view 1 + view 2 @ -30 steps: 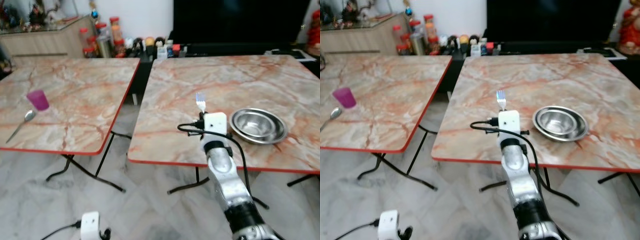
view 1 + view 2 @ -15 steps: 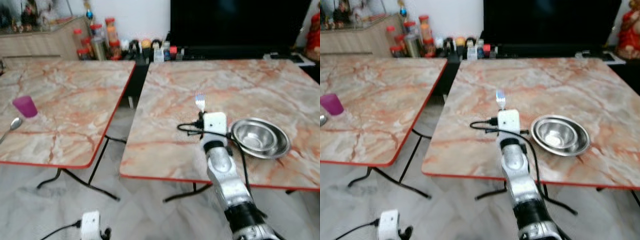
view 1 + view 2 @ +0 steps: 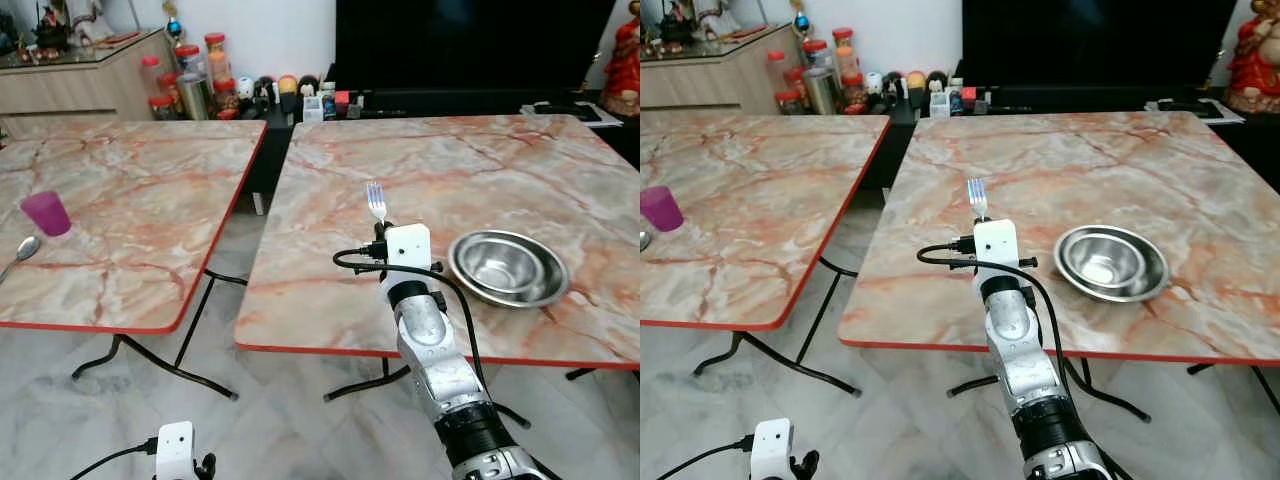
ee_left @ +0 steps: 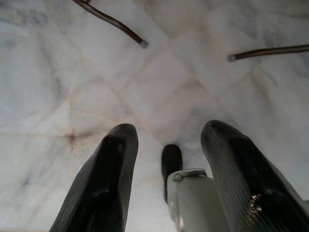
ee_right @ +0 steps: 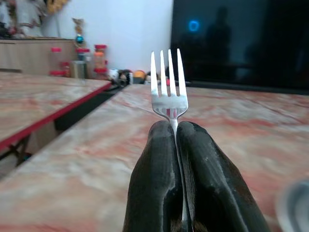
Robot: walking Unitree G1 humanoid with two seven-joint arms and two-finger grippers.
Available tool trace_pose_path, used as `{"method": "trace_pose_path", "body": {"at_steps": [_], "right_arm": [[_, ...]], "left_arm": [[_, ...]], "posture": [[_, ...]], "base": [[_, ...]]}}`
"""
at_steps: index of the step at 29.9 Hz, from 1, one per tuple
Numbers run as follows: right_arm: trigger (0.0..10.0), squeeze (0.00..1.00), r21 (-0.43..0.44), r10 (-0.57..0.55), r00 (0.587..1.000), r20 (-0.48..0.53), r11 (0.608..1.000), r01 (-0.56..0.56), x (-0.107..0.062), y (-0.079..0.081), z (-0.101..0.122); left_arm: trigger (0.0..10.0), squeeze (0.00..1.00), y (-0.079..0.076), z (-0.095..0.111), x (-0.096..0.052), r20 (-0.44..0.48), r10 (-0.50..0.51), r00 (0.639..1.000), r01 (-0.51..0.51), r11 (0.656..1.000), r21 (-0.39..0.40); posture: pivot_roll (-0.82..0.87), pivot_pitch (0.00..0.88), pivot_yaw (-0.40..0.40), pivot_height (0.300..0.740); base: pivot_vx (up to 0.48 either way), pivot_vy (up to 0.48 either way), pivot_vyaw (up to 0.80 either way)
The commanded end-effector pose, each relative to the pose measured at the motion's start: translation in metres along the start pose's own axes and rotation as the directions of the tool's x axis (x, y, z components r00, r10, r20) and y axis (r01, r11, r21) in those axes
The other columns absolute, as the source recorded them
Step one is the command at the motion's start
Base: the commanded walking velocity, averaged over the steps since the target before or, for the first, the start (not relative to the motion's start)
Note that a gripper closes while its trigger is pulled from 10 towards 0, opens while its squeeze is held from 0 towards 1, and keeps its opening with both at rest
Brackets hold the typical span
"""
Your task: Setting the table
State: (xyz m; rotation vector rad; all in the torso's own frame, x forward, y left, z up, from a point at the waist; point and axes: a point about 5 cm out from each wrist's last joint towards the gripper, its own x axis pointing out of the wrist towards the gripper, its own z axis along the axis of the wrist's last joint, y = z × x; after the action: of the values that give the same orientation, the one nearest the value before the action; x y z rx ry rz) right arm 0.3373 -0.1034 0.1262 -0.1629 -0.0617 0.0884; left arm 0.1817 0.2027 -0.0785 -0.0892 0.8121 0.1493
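Observation:
My right gripper (image 5: 175,133) is shut on a silver fork (image 5: 168,92), tines pointing up and away. In the left eye view the fork (image 3: 376,202) rises above the white wrist block, over the near part of the right marble table (image 3: 470,170). A steel bowl (image 3: 507,267) sits on that table to the right of the fork. On the left table (image 3: 130,190) stand a purple cup (image 3: 46,212) and a spoon (image 3: 22,251) near its left edge. My left gripper (image 4: 166,145) hangs open low over the floor.
A gap with black folding legs (image 3: 200,330) separates the two red-edged tables. Jars and bottles (image 3: 200,85) line the back by a wooden counter, and a dark TV screen (image 3: 470,45) stands behind the right table. The floor is pale marble tile.
The camera has shifted, and the tables sit differently in the picture. My right arm with the fork has drifted a little left relative to the bowl.

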Motion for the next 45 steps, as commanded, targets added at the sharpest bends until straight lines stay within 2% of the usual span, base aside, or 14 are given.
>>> {"method": "trace_pose_path", "body": {"at_steps": [1,28,45], "right_arm": [[10.0,0.0,0.006,0.001,1.0,0.024,1.0,-0.001,0.0023,0.0014,0.007],[10.0,0.0,0.009,-0.016,1.0,0.011,1.0,0.016,0.001,-0.0012,0.0043],[10.0,0.0,0.017,-0.039,0.999,0.014,0.999,0.039,0.0015,-0.0026,0.005]], "left_arm": [[10.0,0.0,0.0024,-0.0009,-0.0003,-0.008,0.003,1.0,-0.002,1.0,0.011],[10.0,0.0,0.0041,-0.0048,-0.0018,-0.014,0.008,1.0,-0.008,1.0,0.005],[10.0,0.0,0.0044,-0.0043,-0.0018,-0.009,0.009,1.0,-0.009,1.0,-0.017]], "posture": [[0.03,0.0,0.05,0.74],[0.03,0.0,0.052,0.74],[0.03,0.0,0.053,0.74]], "base": [[0.0,-0.382,0.0],[0.044,-0.379,0.0],[0.0,0.0,0.0]]}}
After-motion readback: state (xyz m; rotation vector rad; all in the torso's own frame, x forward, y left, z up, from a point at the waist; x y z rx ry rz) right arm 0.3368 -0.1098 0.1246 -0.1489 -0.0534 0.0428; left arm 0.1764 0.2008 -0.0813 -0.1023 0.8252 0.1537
